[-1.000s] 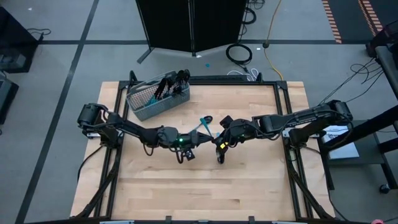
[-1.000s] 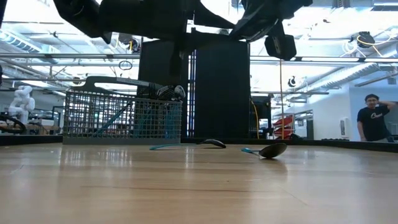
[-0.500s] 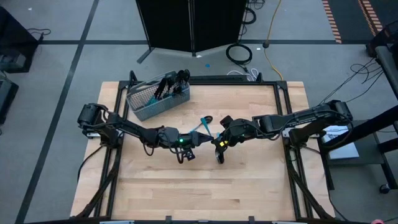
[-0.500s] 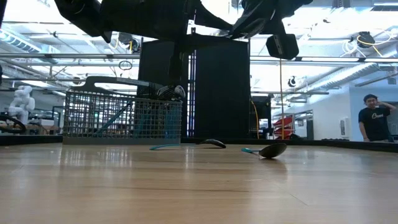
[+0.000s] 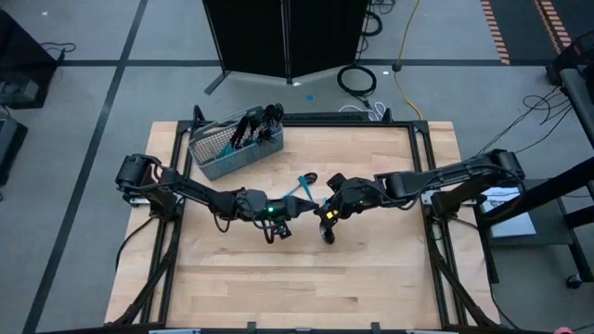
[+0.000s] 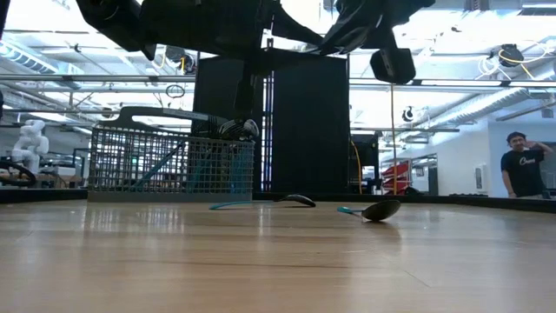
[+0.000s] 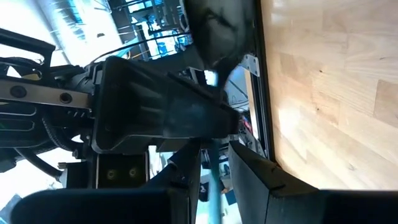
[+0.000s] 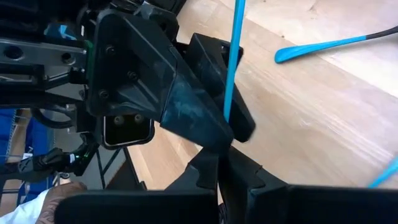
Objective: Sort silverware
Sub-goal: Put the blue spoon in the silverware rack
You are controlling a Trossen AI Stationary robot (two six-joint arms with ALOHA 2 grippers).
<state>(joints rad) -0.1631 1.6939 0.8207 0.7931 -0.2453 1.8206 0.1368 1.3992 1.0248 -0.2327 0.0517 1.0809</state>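
My two grippers meet in mid-air over the table's middle, tip to tip. My right gripper (image 5: 317, 211) is shut on one piece of silverware, of which only the slim light-blue handle (image 8: 234, 56) shows plainly. Its head I cannot make out. Two spoons with light-blue handles lie flat on the wood under the grippers, one (image 6: 298, 200) farther back, one (image 6: 380, 209) to its right. The grey wire-mesh basket (image 5: 234, 148) stands at the far left with several pieces upright in it. My left gripper has the light-blue handle (image 8: 229, 106) between its two part-open fingers, which reach level from the table's left and lie across it. The piece is lifted clear of the table. My right gripper's shut fingers (image 8: 205, 171) come slanting down from the table's right. The handle (image 7: 213, 177) runs straight into them. The left gripper's finger hides the place of contact, so which part of the handle they have cannot be told.
Bare wood lies all around the table's near half (image 5: 297, 288). A black metal frame (image 5: 422, 186) runs along the table's edges. A dark partition (image 6: 304, 130) stands behind the far edge, and a person (image 6: 526, 165) stands far off in the room.
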